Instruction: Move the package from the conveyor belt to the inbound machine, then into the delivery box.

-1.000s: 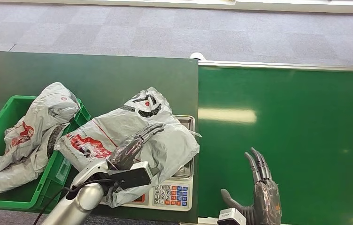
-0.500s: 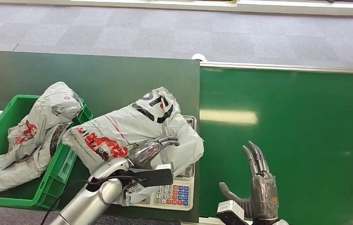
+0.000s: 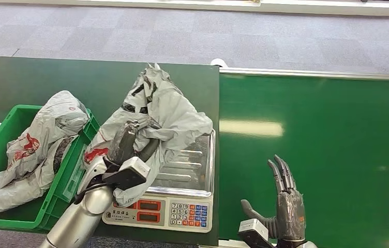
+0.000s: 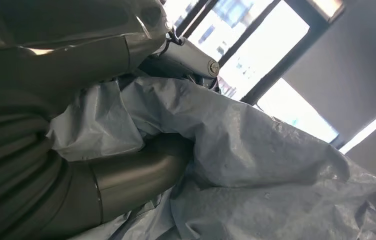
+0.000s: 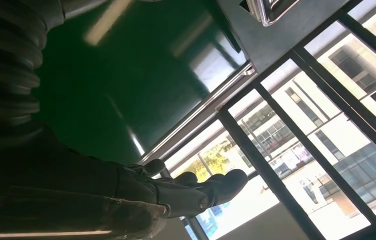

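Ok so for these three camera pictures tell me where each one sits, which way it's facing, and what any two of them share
Head view: high on the body, looking forward and down at the scale, green bin and conveyor belt; both arms show, left hand gripping the grey package, right hand spread.
Left wrist view: behind the left hand, facing up past the package toward windows.
Right wrist view: behind the right hand, tilted up along the belt toward windows.
Shared: head and left wrist views both show the package gripped.
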`<state>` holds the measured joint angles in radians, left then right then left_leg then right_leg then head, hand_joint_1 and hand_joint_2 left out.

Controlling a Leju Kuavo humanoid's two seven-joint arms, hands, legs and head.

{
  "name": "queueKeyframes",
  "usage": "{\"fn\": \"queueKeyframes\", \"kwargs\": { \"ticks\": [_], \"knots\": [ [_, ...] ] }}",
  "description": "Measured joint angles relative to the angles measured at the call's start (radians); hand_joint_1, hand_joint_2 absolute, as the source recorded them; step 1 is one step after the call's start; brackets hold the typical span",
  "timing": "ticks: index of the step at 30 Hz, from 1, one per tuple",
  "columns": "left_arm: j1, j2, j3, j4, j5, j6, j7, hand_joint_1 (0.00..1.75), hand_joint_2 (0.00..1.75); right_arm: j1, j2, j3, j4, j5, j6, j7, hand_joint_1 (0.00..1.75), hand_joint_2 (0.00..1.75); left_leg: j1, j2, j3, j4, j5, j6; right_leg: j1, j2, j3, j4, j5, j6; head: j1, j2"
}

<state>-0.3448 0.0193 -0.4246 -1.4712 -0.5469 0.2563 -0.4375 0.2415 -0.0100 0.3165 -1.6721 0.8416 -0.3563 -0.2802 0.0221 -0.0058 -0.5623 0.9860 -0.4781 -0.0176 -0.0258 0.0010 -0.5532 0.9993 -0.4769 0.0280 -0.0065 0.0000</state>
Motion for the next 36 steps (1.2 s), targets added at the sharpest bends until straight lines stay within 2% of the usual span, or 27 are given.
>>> {"fn": "queueKeyframes", "kwargs": {
  "ticks": [2, 5, 8, 13, 16, 18, 24, 27, 30, 32, 34, 36],
  "knots": [
    [0.016, 0.009, 0.030, -0.075, 0.005, 0.065, -0.038, 1.61, 1.75, 0.000, 0.000, 0.001, 0.006, -0.009, -0.015, -0.001, 0.00, 1.75, 0.000, 0.000, -0.002, 0.000, 0.000, 0.000, 0.000, 0.000, -0.002, 0.000, 0.000, 0.000, 0.000, 0.000],
    [0.044, 0.035, 0.065, -0.175, -0.027, 0.220, -0.101, 1.67, 1.75, 0.000, -0.002, 0.003, 0.015, -0.023, -0.042, -0.002, 0.00, 1.75, 0.000, 0.000, -0.003, 0.000, 0.000, 0.000, 0.000, 0.000, -0.003, 0.000, 0.000, 0.000, 0.000, 0.000],
    [0.061, 0.068, 0.096, -0.250, -0.064, 0.332, -0.121, 1.68, 1.75, 0.001, -0.005, 0.008, 0.023, -0.033, -0.062, -0.002, 0.00, 1.75, 0.000, 0.000, -0.003, 0.000, 0.000, 0.000, 0.000, 0.000, -0.003, 0.000, 0.000, 0.000, 0.000, 0.000],
    [0.064, 0.108, 0.139, -0.314, -0.081, 0.363, -0.097, 1.65, 1.75, 0.001, -0.007, 0.015, 0.030, -0.038, -0.070, 0.002, 0.00, 1.75, 0.000, 0.000, -0.003, 0.000, 0.000, 0.000, 0.000, 0.000, -0.003, 0.000, 0.000, 0.000, 0.000, 0.000],
    [0.050, 0.125, 0.174, -0.326, -0.126, 0.379, -0.035, 1.66, 1.75, 0.001, -0.007, 0.016, 0.030, -0.032, -0.066, 0.013, 0.00, 1.75, 0.000, 0.000, -0.003, 0.000, 0.000, 0.000, 0.000, 0.000, -0.003, 0.000, 0.000, 0.000, 0.000, 0.000],
    [0.030, 0.138, 0.228, -0.329, -0.163, 0.389, 0.015, 1.65, 1.75, 0.001, -0.006, 0.016, 0.029, -0.027, -0.056, 0.023, 0.00, 1.75, 0.000, 0.001, -0.003, 0.000, 0.000, 0.000, 0.000, 0.001, -0.003, 0.000, 0.000, 0.000, 0.000, 0.000],
    [0.000, 0.203, 0.464, -0.292, -0.102, 0.324, 0.085, 1.66, 1.75, 0.002, -0.005, 0.015, 0.022, -0.047, -0.041, 0.028, 0.00, 1.75, 0.001, 0.004, -0.003, 0.000, 0.000, 0.000, 0.001, 0.003, -0.005, 0.002, 0.000, -0.001, 0.000, 0.000],
    [-0.005, 0.255, 0.594, -0.212, -0.092, 0.294, 0.139, 1.60, 1.75, 0.003, -0.005, 0.015, 0.021, -0.061, -0.040, 0.029, 0.00, 1.75, 0.001, 0.008, -0.003, -0.001, 0.000, -0.001, 0.001, 0.007, -0.007, 0.002, -0.001, -0.001, 0.000, 0.000],
    [-0.011, 0.299, 0.694, -0.111, -0.113, 0.252, 0.187, 1.63, 1.75, 0.005, -0.005, 0.016, 0.021, -0.064, -0.039, 0.036, 0.00, 1.75, 0.001, 0.009, -0.003, -0.001, 0.000, -0.001, 0.001, 0.008, -0.008, 0.002, -0.001, -0.001, 0.000, 0.000],
    [-0.027, 0.326, 0.735, -0.035, -0.126, 0.176, 0.247, 1.65, 1.75, 0.007, -0.005, 0.017, 0.019, -0.060, -0.033, 0.047, 0.00, 1.75, 0.001, 0.008, -0.003, -0.001, 0.000, -0.001, 0.001, 0.007, -0.008, 0.002, -0.001, -0.001, 0.001, 0.000],
    [-0.055, 0.358, 0.762, 0.063, -0.107, 0.061, 0.296, 1.65, 1.75, 0.009, -0.005, 0.019, 0.016, -0.052, -0.024, 0.056, 0.00, 1.75, 0.001, 0.008, -0.003, -0.001, 0.000, -0.001, 0.001, 0.008, -0.007, 0.002, 0.000, -0.001, 0.001, 0.000],
    [-0.084, 0.388, 0.785, 0.170, -0.045, -0.066, 0.294, 1.62, 1.75, 0.010, -0.005, 0.019, 0.012, -0.046, -0.017, 0.062, 0.00, 1.75, 0.001, 0.009, -0.003, -0.001, 0.000, -0.001, 0.001, 0.009, -0.008, 0.002, 0.000, -0.002, 0.001, 0.000]
  ]
}}
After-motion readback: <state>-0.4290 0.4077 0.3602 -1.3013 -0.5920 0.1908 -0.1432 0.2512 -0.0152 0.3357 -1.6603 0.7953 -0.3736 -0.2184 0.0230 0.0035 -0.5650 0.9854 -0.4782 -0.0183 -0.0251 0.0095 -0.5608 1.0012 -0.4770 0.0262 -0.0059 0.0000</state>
